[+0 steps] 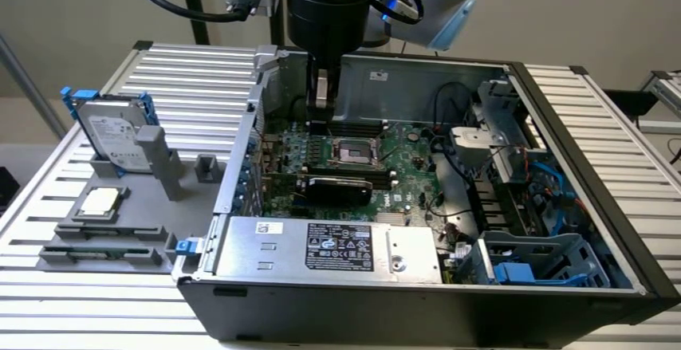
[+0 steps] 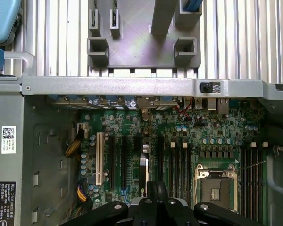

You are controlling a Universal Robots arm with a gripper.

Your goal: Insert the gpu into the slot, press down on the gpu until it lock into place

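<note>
The gpu [image 1: 338, 186] stands on edge across the green motherboard [image 1: 410, 163] inside the open computer case, its black cover facing the front. The slot is hidden under the card. My gripper [image 1: 320, 127] hangs from the arm above the board, behind and higher than the card, near the black memory slots [image 1: 356, 127]. In the wrist view the gripper [image 2: 156, 190] has its two fingers pressed together with nothing between them, and a thin pale card edge [image 2: 146, 172] runs just beside them.
A grey hard drive with blue rails [image 1: 112, 131] leans in a grey fixture [image 1: 107, 242] on the exterior view's left. The power supply [image 1: 330, 246] fills the case's front. The processor socket [image 1: 352, 149], loose cables [image 1: 458, 167] and a blue drive cage [image 1: 532, 258] crowd the case.
</note>
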